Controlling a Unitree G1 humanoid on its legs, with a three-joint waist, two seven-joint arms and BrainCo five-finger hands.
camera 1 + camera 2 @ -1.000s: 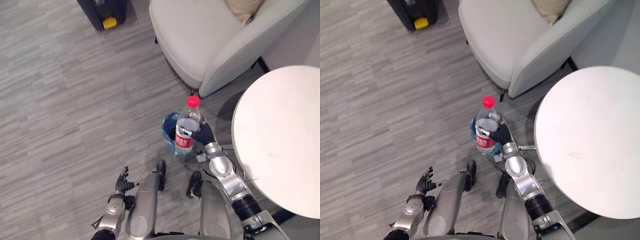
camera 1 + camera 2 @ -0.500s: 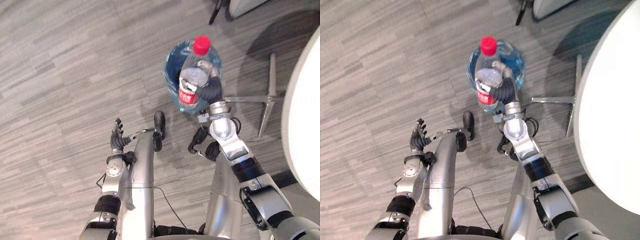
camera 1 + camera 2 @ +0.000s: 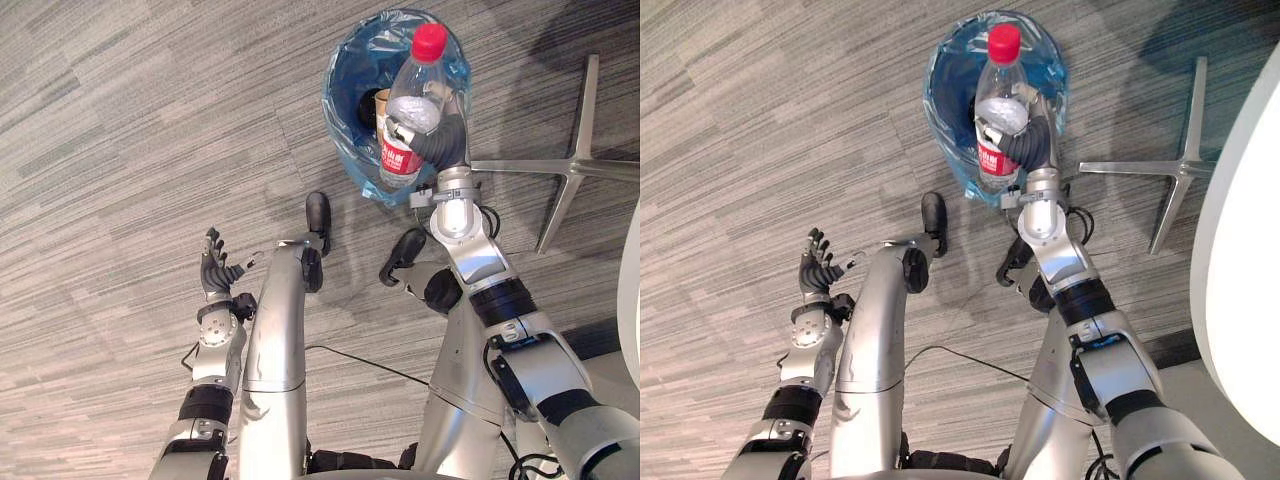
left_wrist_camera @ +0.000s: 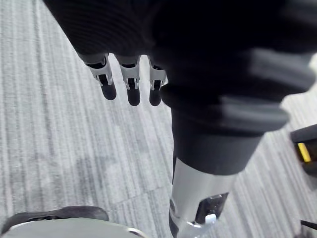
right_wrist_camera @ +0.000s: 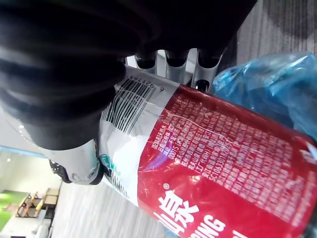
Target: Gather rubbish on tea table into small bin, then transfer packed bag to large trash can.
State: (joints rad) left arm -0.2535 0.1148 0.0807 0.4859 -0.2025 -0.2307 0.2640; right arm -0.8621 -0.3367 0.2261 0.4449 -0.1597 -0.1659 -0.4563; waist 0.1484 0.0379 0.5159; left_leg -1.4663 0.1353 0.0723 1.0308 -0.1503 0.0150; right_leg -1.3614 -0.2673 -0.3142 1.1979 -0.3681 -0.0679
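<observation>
**Bottle gripped in your right hand, over the small bin**

Your right hand [image 3: 441,141] is curled round a clear plastic water bottle [image 3: 405,112], clasping it at the middle, just above the red label [image 5: 233,168]. The bottle stands nearly upright, with its red cap [image 3: 429,42] pointing towards the head camera. In the right wrist view the fingers [image 5: 173,63] wrap over the top of the label, with the crinkled blue bag [image 5: 277,89] showing just past them.

From the head camera, the bottle lies across the opening and near rim of the small bin [image 3: 348,95], which stands on the floor and is lined with the blue bag. You cannot tell from these views how high the bottle's base sits above the rim. Inside the bin, beside the bottle, a tan round thing [image 3: 382,99] shows, too small to name.

Your left hand [image 3: 214,271] hangs low at your left side, well apart from the bin. Its fingers [image 4: 132,92] are loosely straight and hold nothing, with the grey striped floor [image 3: 120,150] beyond them.

To your right, the white edge of the tea table [image 3: 1245,300] curves into view. Its metal spoked base [image 3: 575,166] rests on the floor near the bin.
</observation>
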